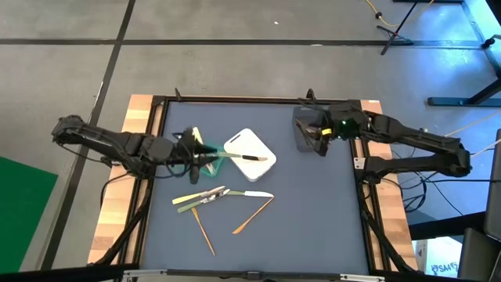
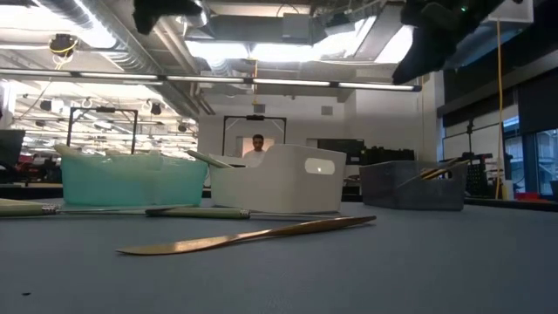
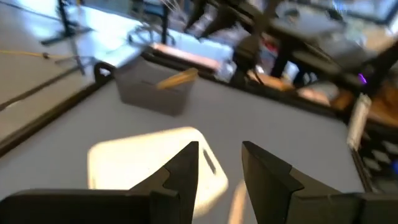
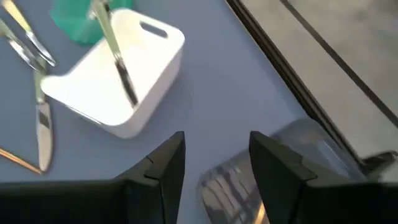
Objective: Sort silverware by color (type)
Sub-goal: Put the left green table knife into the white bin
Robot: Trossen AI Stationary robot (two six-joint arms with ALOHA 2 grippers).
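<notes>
Several loose utensils (image 1: 223,195) lie lower centre, long axes mostly left-to-right, just below the left gripper (image 1: 196,154), which is nearer; both it and the right gripper (image 1: 319,135) stand part-open, empty.

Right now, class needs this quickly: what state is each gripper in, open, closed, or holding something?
Left gripper: open, holding nothing, above the teal bin.
Right gripper: open, holding nothing, above the grey bin.
</notes>
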